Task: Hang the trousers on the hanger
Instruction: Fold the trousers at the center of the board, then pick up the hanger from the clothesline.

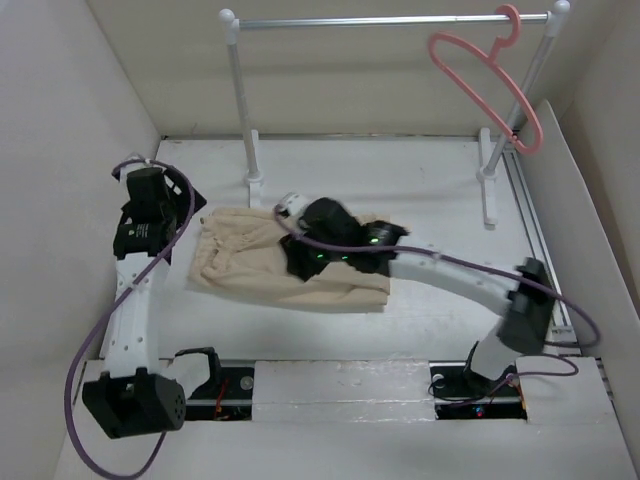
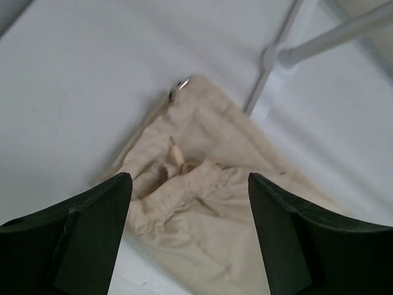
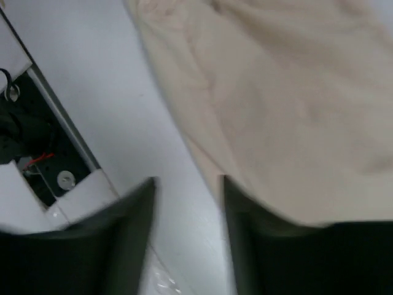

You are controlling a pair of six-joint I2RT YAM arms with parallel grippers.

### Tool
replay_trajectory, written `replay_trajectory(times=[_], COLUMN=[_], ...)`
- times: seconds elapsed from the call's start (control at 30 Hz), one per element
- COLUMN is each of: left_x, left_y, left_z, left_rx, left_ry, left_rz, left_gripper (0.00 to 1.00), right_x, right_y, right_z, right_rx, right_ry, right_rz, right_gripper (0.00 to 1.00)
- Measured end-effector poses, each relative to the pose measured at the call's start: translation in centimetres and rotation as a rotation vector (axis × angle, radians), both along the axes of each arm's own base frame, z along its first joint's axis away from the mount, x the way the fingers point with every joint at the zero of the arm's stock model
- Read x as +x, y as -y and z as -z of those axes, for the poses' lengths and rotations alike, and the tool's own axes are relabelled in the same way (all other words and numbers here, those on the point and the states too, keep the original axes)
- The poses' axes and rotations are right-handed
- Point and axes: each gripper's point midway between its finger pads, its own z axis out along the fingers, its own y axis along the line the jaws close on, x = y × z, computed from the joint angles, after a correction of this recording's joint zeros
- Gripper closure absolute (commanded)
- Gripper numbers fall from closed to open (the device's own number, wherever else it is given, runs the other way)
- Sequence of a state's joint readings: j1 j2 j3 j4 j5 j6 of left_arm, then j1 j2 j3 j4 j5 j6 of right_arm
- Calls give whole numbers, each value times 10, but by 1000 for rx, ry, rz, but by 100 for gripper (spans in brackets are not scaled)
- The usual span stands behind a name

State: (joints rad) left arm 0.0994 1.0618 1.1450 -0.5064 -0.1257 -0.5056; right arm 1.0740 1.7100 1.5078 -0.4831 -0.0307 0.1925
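trousers lie in a loosely folded beige heap on the table, left of centre, just in front of the rail. Waist end points left; left wrist view shows it gathered and bunched, with a drawstring end lying on top. Cloth reads soft, limp and light. It should sag and drape the moment it is lifted, and the layers should slide over each other. Nothing fragile. A pinch on the top layer alone would likely drag up just that layer. Best hold looks like the gathered waistband, which is thicker and gives the pads something to bite. Two holds spread apart would help keep it from hanging in a clump.

hanger, pink, hooked on the far right end of the rail, hanging tilted and well apart from the trousers, so the task looks barely started.

right gripper hovering above an edge of the trousers, fingers a narrow gap apart, nothing clamped. One finger is over the cloth edge, the other over bare table; touching neither.

left gripper spread wide, empty, hovering above the waist end
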Motion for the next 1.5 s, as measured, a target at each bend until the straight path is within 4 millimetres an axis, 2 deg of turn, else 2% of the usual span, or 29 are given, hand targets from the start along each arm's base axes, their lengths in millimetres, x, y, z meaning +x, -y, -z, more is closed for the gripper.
replay_trajectory(times=[0.07, 0.1, 0.17, 0.2, 0.23, 0.27, 0.3, 0.43, 0.5, 0.57, 0.6, 0.67, 0.73, 0.83, 0.93, 0.97, 1.0, 1.03, 1.07, 1.1, 1.13, 1.23, 1.27, 1.33, 1.37, 1.4, 1.43, 1.47, 1.5], left_x=[1, 2, 2, 1, 0, -2, -3, 4, 10, 8, 2, -13, -19, -20, -19, -18, -12, -11, -4, 2, 10, 23, 22, 14, 9, 4, -2, -8, -13], left_y=[8, 14, 31, 40, 51, 63, 73, 105, 106, 97, 91, 82, 77, 74, 69, 69, 70, 71, 74, 80, 92, 147, 175, 224, 249, 275, 298, 319, 335], left_z=[45, 66, 101, 113, 123, 129, 134, 145, 163, 188, 202, 222, 227, 218, 197, 189, 165, 162, 142, 124, 100, 39, 25, 19, 21, 30, 41, 57, 76], left_rx=[-12, -18, -27, -36, -47, -58, -65, -82, -99, -112, -116, -124, -124, -126, -121, -119, -113, -113, -103, -96, -89, -85, -84, -76, -68, -60, -41, -21, -1], left_ry=[-121, -179, -271, -300, -321, -333, -337, -324, -347, -399, -432, -487, -497, -456, -396, -376, -321, -311, -263, -218, -159, -2, 34, 42, 36, 13, -16, -50, -91], left_rz=[42, 68, 136, 172, 213, 254, 289, 387, 376, 325, 294, 230, 185, 144, 114, 111, 116, 117, 129, 147, 179, 324, 392, 507, 566, 621, 675, 722, 757], left_gripper=[35, 37, 44, 46, 48, 49, 49, 50, 50, 50, 50, 48, 47, 44, 41, 39, 39, 39, 40, 41, 42, 51, 63, 75, 87, 91, 95, 100, 100], right_x=[12, 18, 23, 21, 17, 13, 10, 6, 8, 12, 16, 14, 10, 1, -10, -12, -14, -12, -8, -4, 4, 40, 51, 75, 86, 97, 110, 117, 126], right_y=[46, 68, 105, 117, 130, 141, 150, 196, 217, 225, 223, 227, 229, 235, 240, 242, 243, 242, 240, 237, 231, 218, 221, 240, 256, 276, 298, 318, 342], right_z=[-37, -52, -61, -55, -44, -30, -11, 72, 101, 120, 119, 138, 149, 162, 164, 160, 151, 137, 118, 95, 63, -58, -101, -185, -223, -256, -280, -301, -320], right_rx=[89, 129, 162, 155, 135, 111, 79, -64, -128, -173, -161, -193, -204, -230, -252, -257, -257, -241, -221, -198, -159, 3, 50, 135, 156, 168, 162, 151, 131], right_ry=[54, 93, 138, 146, 142, 132, 114, -5, -59, -93, -80, -109, -119, -138, -153, -152, -148, -125, -97, -74, -27, 185, 263, 424, 500, 578, 638, 684, 729], right_rz=[73, 113, 179, 198, 208, 217, 225, 286, 326, 348, 347, 351, 350, 347, 334, 328, 324, 319, 311, 311, 305, 304, 315, 372, 413, 462, 515, 550, 596], right_gripper=[94, 96, 96, 92, 88, 72, 68, 74, 80, 89, 90, 92, 92, 91, 71, 57, 46, 46, 37, 33, 32, 76, 96, 100, 100, 97, 92, 73, 61])
